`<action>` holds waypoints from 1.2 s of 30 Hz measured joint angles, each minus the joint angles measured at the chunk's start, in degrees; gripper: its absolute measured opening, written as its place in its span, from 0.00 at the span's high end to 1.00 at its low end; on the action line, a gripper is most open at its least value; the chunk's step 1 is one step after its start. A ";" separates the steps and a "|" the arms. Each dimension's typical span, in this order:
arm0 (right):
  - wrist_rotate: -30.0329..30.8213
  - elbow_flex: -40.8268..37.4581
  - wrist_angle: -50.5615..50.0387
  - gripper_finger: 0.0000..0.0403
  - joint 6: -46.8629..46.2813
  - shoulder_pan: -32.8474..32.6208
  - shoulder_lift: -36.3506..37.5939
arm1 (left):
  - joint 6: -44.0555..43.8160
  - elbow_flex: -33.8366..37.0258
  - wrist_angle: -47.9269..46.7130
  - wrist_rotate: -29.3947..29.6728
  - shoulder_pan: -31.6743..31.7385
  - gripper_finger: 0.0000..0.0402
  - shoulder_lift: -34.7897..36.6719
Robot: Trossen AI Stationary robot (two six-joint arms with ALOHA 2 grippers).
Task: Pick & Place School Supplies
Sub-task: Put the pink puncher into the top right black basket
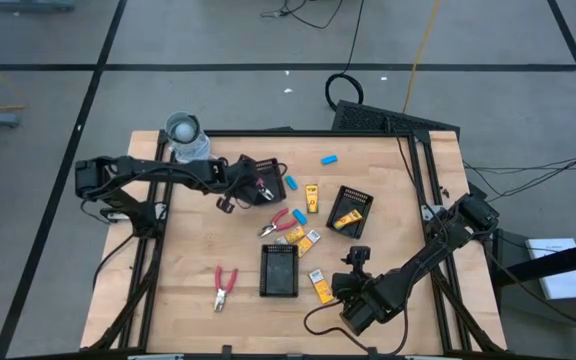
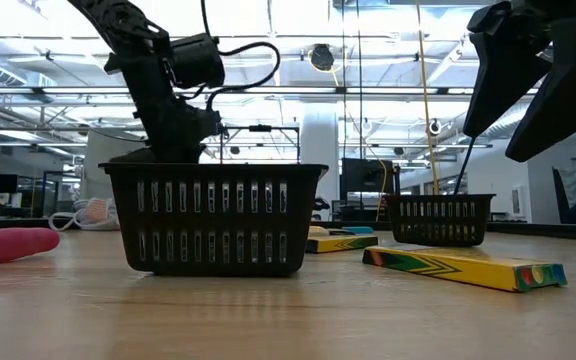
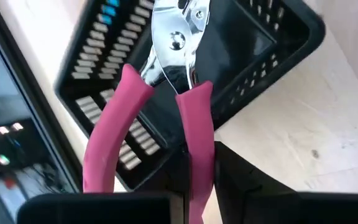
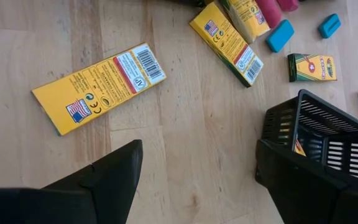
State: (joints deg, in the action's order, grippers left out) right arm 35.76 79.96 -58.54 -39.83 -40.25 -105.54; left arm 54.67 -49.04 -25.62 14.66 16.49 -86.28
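Overhead, table-level, two wrist close-ups.

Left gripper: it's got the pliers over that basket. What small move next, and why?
Probably lower a little and open. The left gripper is shut on the red-handled pliers, whose metal head hangs over the open black basket near the table's back left. The basket's inside looks clear beneath it, so a short drop should land them inside. The right gripper waits open over a yellow crayon box.
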 joint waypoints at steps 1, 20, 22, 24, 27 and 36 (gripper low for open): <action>-0.01 0.00 0.00 0.24 0.00 0.00 0.00 | 1.27 0.00 0.88 0.08 -0.02 0.89 0.00; -0.06 0.00 0.02 0.24 -0.72 0.00 0.00 | 9.73 -0.04 9.39 1.33 1.49 0.78 0.02; -0.08 0.00 0.01 0.24 -1.30 0.00 0.00 | 9.75 -0.04 11.10 1.89 1.49 0.72 0.02; -0.78 0.00 0.02 0.24 -1.53 0.00 0.00 | 9.80 -0.04 11.27 1.63 1.49 0.70 0.02; -1.52 0.00 0.02 0.24 -1.55 0.00 0.00 | 9.34 -0.04 10.54 1.56 1.49 0.68 0.02; -1.32 0.00 0.02 0.24 -1.74 0.00 1.03 | 7.72 -0.04 9.40 6.61 0.47 0.68 0.02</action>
State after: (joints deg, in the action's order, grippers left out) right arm 34.44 79.96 -58.52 -41.57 -40.25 -104.51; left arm 62.39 -49.08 -16.22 21.27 16.96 -86.26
